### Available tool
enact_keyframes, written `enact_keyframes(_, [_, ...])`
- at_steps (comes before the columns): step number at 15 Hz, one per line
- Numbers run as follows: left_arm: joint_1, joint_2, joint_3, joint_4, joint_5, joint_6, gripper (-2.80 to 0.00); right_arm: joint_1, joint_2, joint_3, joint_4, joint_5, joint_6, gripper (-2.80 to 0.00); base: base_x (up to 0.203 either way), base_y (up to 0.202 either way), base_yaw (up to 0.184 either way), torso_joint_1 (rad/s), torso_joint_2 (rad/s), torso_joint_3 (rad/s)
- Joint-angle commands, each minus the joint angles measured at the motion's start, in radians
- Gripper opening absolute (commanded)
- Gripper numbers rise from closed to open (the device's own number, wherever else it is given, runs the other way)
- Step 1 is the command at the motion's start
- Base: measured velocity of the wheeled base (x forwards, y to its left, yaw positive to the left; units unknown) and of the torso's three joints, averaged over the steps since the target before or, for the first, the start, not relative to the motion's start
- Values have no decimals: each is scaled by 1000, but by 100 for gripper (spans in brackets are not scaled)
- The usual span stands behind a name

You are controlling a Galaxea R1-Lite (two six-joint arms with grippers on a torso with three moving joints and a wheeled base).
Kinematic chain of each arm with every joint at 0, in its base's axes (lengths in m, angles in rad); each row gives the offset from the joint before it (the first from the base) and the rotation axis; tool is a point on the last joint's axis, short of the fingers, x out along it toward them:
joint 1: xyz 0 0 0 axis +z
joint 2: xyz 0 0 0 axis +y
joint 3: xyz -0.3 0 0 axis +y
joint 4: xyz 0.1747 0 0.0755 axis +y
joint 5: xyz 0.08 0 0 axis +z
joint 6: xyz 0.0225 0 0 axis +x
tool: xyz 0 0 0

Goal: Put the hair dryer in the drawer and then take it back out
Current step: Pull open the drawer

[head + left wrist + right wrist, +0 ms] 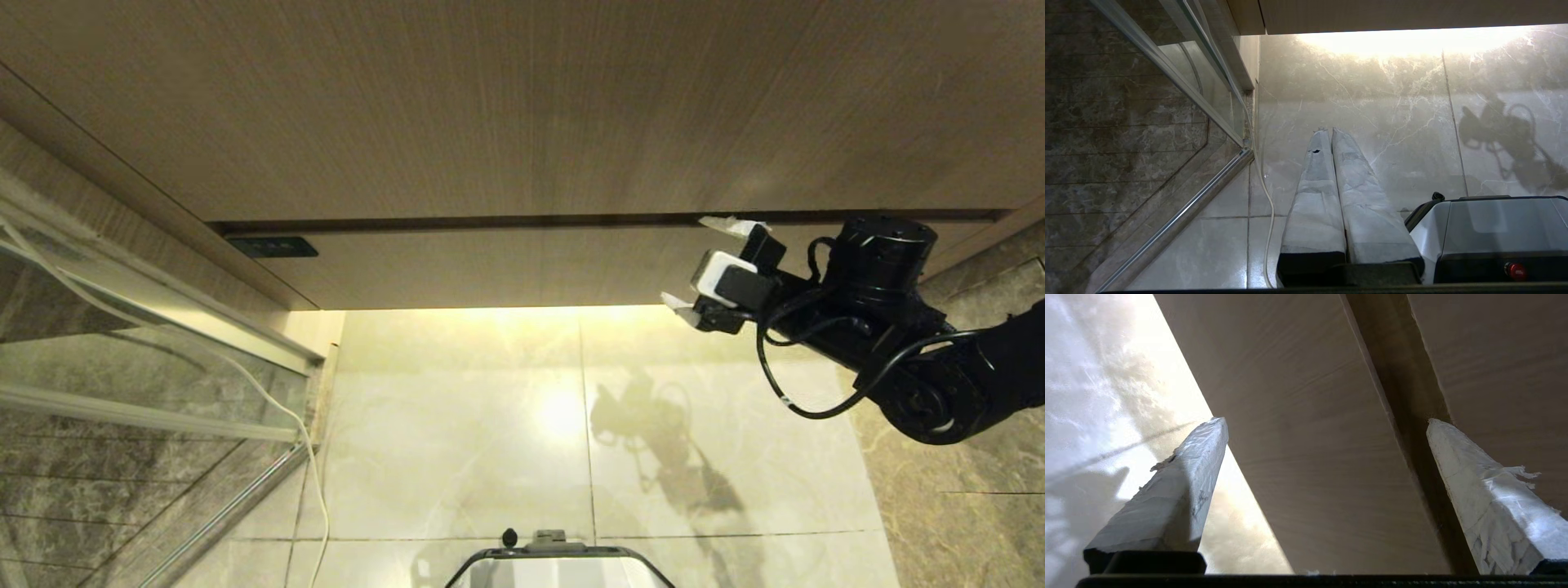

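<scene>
The hair dryer is out of view. The drawer shows only as the shut tan wood-grain vanity front: a tall upper panel [522, 106] and a narrow lower strip [490, 265], parted by a dark gap [571, 220]. I cannot tell which of the two is the drawer's face. My right gripper [704, 264] is open at the right end of the strip, one fingertip at the gap, the other at the strip's lower edge. From the right wrist, the strip [1306, 449] lies between the spread fingers of this gripper [1327, 422], which holds nothing. My left gripper [1328, 130] is shut, parked low over the floor.
A glass shower door with a metal frame [147, 408] stands at the left, and a white cord [269, 400] hangs down beside it. A small black panel [273, 247] sits at the strip's left end. My base [559, 563] shows at the bottom over the marble floor [457, 425].
</scene>
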Motion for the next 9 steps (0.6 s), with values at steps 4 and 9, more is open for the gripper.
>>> enact_keyframes(4, [0, 0, 2, 0, 0, 0, -280, -26, -7, 11, -13, 133, -129, 0, 0, 0, 0, 0, 0, 0])
enact_keyframes(9, [0, 0, 2, 0, 0, 0, -280, -26, 47, -53, 14, 124, -126, 0, 0, 0, 0, 0, 0, 0])
